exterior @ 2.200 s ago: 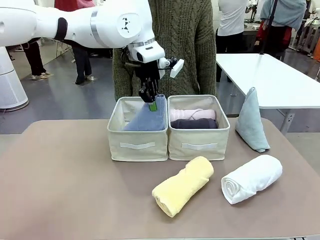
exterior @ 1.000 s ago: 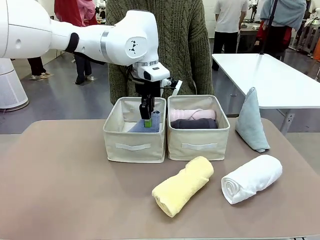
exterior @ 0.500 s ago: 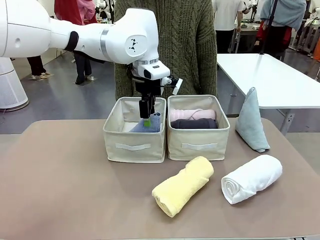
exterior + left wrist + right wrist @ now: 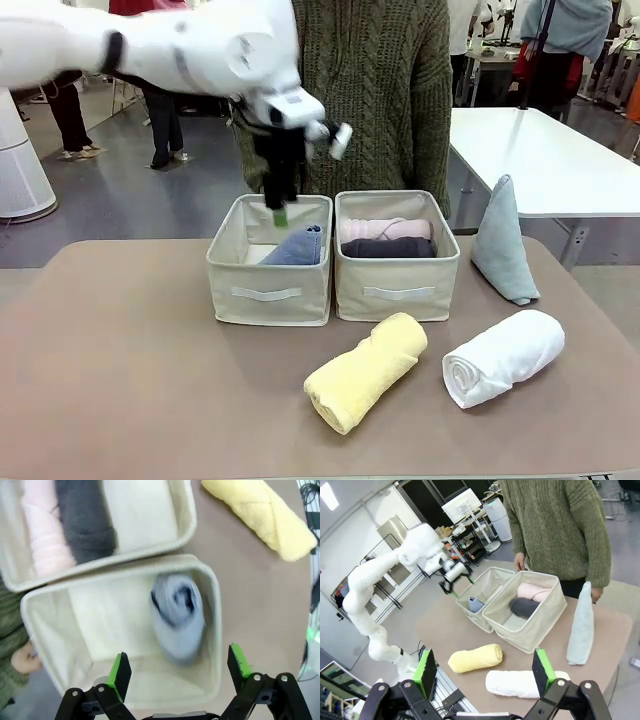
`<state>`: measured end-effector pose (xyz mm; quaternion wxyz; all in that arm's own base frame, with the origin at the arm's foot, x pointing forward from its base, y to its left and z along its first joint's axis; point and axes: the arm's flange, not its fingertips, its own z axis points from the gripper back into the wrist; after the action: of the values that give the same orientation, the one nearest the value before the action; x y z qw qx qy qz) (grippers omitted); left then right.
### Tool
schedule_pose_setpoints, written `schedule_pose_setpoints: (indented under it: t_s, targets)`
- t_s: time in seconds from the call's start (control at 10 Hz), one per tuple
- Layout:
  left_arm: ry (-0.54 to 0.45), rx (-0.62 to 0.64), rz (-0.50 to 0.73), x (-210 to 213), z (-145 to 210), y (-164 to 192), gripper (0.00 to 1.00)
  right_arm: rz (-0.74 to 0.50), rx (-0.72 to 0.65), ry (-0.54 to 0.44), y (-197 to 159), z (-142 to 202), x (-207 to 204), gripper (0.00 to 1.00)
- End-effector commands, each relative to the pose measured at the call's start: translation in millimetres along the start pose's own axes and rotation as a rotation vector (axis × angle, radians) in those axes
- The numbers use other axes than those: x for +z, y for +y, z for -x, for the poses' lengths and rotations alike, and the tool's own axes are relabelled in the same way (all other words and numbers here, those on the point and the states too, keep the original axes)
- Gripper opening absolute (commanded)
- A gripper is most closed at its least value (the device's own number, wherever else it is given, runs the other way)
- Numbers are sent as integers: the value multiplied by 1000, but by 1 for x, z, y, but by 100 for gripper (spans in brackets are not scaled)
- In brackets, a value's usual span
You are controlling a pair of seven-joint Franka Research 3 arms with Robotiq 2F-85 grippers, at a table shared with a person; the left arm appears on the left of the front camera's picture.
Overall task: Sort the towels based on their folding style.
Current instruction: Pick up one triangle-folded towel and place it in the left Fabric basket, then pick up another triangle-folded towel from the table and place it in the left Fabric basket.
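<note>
In the upper middle of the front view, the left gripper (image 4: 279,206) hangs above the left fabric bin (image 4: 268,291), its jaws spread wide and well clear of the pale blue towel (image 4: 300,247) below (the arm itself is smeared with blur). That towel sits inside the left bin, against the wall nearest the right fabric bin (image 4: 396,291). Its long axis is tilted, the higher end up by the rim on the right and the lower end sloping to the left. From the left wrist view it shows nearly end-on and blurred, between the two green pads.

In the right bin lie the pink roll (image 4: 386,229) and the dark grey roll (image 4: 388,248), touching side by side. Both long axes run left to right across the frame, with the pink one farther back.

On the brown table (image 4: 120,360), lower centre, the yellow roll (image 4: 365,372) lies on a diagonal from lower left to upper right. Just beside it, lower right, the white roll (image 4: 503,357) lies on much the same diagonal, its spiral end facing lower left. The grey-green cone (image 4: 503,245) stands upright at the right of the bins, tip pointing up.

The right gripper (image 4: 484,672) has its jaws apart, looking down on the table from a distance. A person in a green knitted sweater (image 4: 370,90) stands behind the bins.
</note>
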<state>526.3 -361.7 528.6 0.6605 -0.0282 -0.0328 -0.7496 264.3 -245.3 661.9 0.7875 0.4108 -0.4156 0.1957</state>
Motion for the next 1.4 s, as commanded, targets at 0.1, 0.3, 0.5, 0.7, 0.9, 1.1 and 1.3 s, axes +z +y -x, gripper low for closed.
schedule_pose_setpoints:
  t_s: [0.1,0.3,0.5,0.7,0.9,1.1,1.3]
  targets:
    - [-130,121,-54,77,167,-101,100,-15,17,-18,-1,-1,1,100]
    - [-250,283,-94,78,248,-139,100,-15,17,-18,-1,-1,1,100]
    - [-323,386,-124,73,303,-153,100,-15,17,-18,-1,-1,1,100]
    - [-341,497,-90,67,320,-148,100,-15,17,-18,-1,-1,1,100]
    - [-308,418,-92,76,328,-163,100,-15,17,-18,-1,-1,1,100]
    - [-308,418,-92,76,328,-163,100,-15,17,-18,-1,-1,1,100]
    - [-308,418,-92,76,328,-163,100,-15,17,-18,-1,-1,1,100]
